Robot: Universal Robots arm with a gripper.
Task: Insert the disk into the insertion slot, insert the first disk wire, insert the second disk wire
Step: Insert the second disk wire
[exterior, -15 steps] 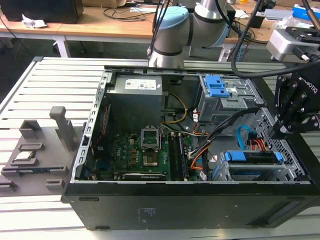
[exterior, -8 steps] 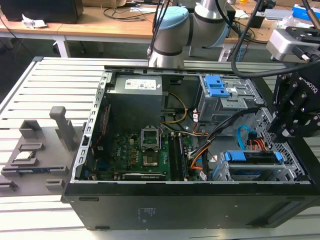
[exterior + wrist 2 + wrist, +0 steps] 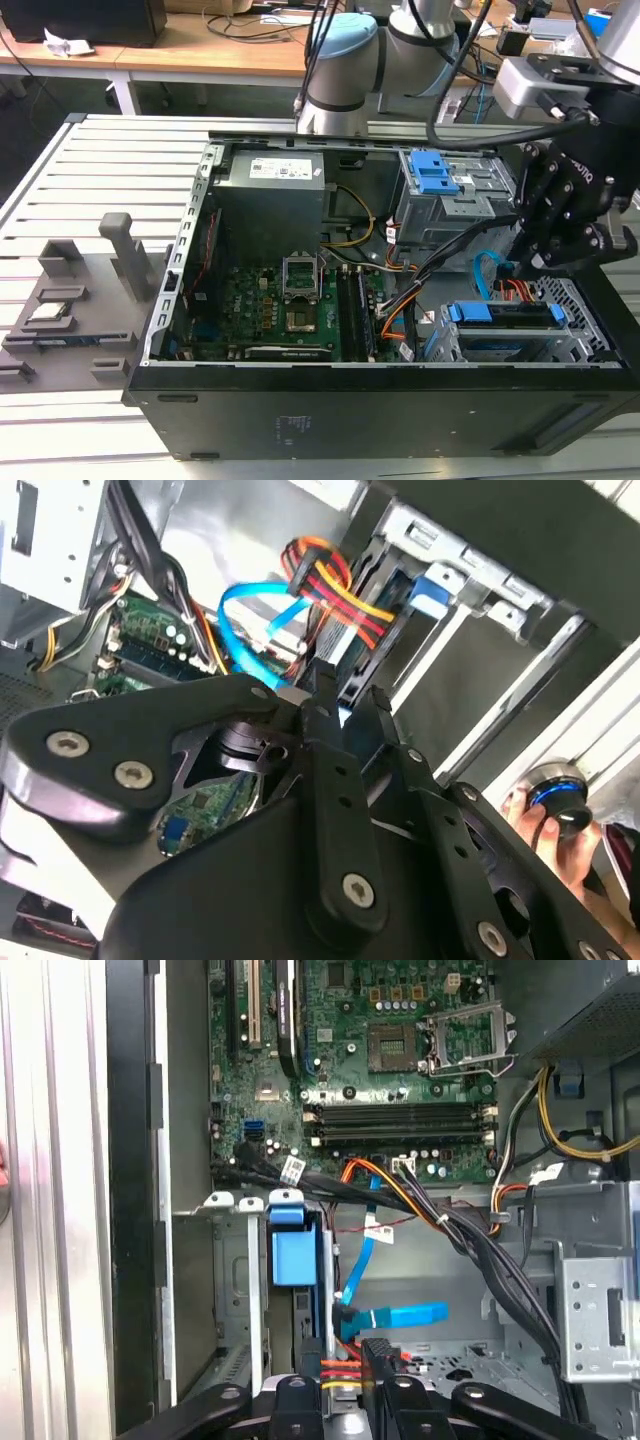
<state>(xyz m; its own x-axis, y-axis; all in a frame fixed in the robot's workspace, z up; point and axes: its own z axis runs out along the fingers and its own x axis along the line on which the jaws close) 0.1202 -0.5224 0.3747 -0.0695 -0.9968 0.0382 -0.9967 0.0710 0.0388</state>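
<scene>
The tool [image 3: 540,262] is black. The disk [image 3: 505,312] sits in a bright blue carrier, within the grey insertion slot [image 3: 575,335] with round-hole perforations. The flat cable [image 3: 395,1317] is light blue; wires [image 3: 335,585] run red, orange, yellow. The motherboard [image 3: 270,310] is green.

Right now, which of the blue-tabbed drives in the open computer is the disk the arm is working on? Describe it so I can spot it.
Find the open black computer case, then its corner nearest the exterior view's right. There a low perforated grey cage holds the disk, standing on its edge in a bright blue carrier, under the black tool. The other blue-tabbed drive sits farther back in a taller cage.
</scene>
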